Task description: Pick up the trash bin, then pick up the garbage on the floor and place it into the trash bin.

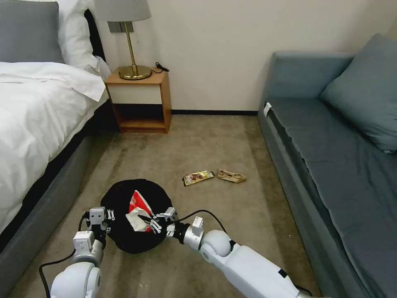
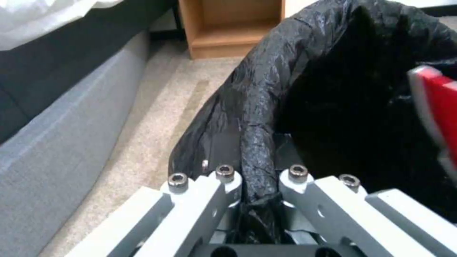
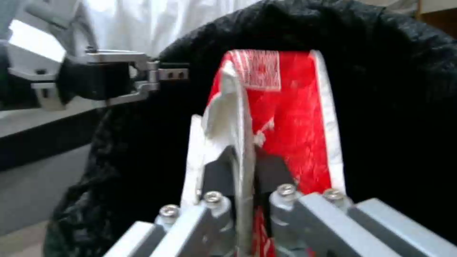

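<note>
Red-white wrapper [image 3: 285, 117] sits pinched in the right hand [image 3: 245, 178] over the bin [image 1: 124, 244]. The left hand [image 2: 257, 185] clamps the bin's bagged rim, seen close from its wrist. The head view adds two wrappers [image 1: 198, 177] on the carpet [image 1: 206, 140].

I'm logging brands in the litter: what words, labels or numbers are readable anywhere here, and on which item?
None reads.
Red-white wrapper, pinched in the right tool above the trash bin: white print block near its upper edge, too blurred.
Gold-brown snack wrapper on the carpet: printing too small.
Tan wrapper: no print visible.
</note>
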